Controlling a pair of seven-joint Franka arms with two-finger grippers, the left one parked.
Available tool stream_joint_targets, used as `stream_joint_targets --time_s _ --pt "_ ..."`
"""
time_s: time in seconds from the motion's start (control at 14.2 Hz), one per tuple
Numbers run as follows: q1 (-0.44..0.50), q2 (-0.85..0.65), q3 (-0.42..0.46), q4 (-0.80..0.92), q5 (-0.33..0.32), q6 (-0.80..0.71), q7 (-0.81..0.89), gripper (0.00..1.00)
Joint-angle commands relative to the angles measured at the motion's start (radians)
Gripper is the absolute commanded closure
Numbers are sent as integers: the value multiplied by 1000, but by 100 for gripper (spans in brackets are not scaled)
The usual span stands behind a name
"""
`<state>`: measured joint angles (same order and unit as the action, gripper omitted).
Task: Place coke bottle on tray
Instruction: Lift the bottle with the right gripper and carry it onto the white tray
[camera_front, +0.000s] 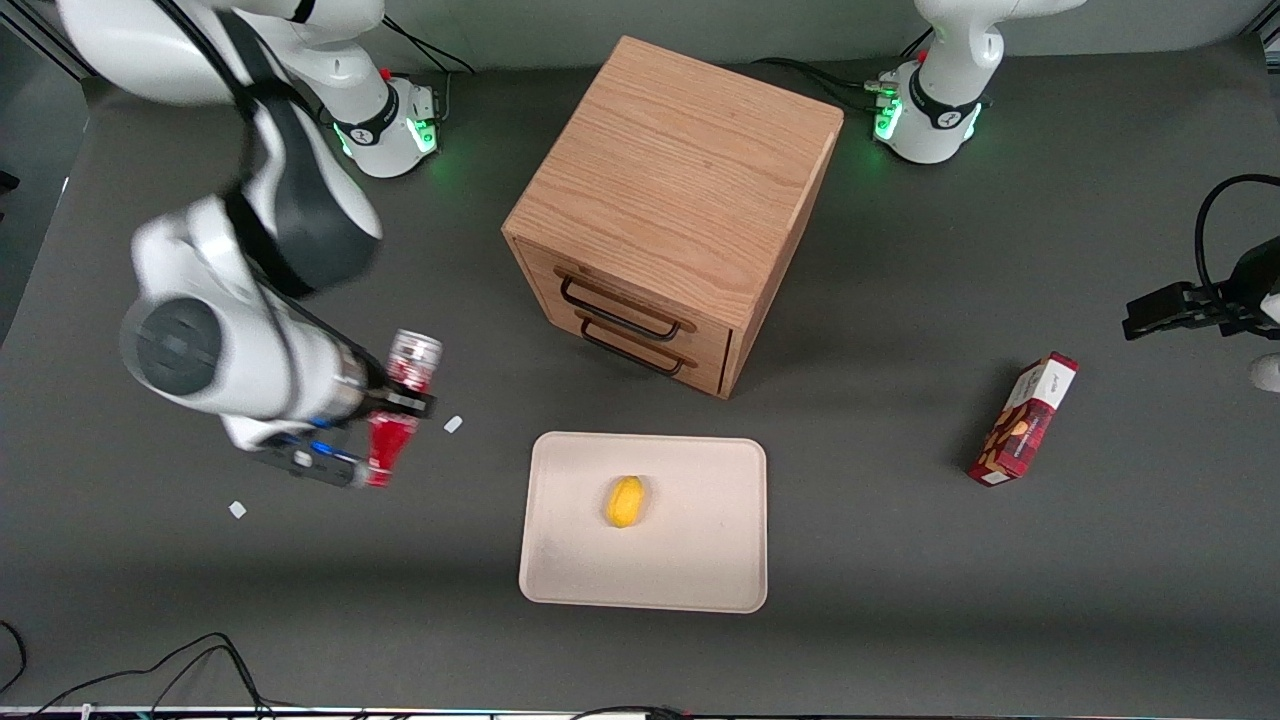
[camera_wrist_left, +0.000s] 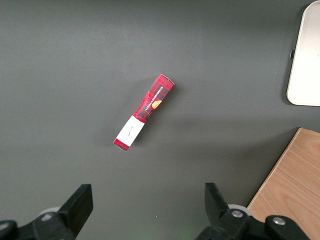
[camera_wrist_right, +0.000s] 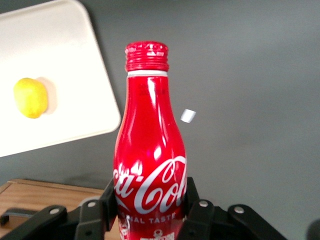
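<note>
The right arm's tool (camera_front: 398, 402) is clamped around the body of the coke bottle (camera_front: 400, 405), holding it in the air above the table (camera_front: 1000, 620) toward the working arm's end, tilted well off upright. In the wrist view its fingers (camera_wrist_right: 197, 215) press both sides of the bottle's label. The cream tray (camera_front: 700, 560) lies flat in front of the wooden drawer cabinet (camera_front: 670, 200) with a lemon (camera_front: 625, 501) on it. A red snack box (camera_front: 1024, 418) sits toward the parked arm's end.
</note>
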<state>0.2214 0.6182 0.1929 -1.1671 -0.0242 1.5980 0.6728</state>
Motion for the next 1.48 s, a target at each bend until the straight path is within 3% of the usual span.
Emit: stream_joint_targets --time_s 0.0,0.28,0.56,1.41 --pt "117 184 -87 221 0 21 11 100" --pt "206 302 -177 222 0 291 11 100" --pt "220 406 -181 224 -2 459 -21 100" --pt "242 477 -205 222 3 550 -153 100"
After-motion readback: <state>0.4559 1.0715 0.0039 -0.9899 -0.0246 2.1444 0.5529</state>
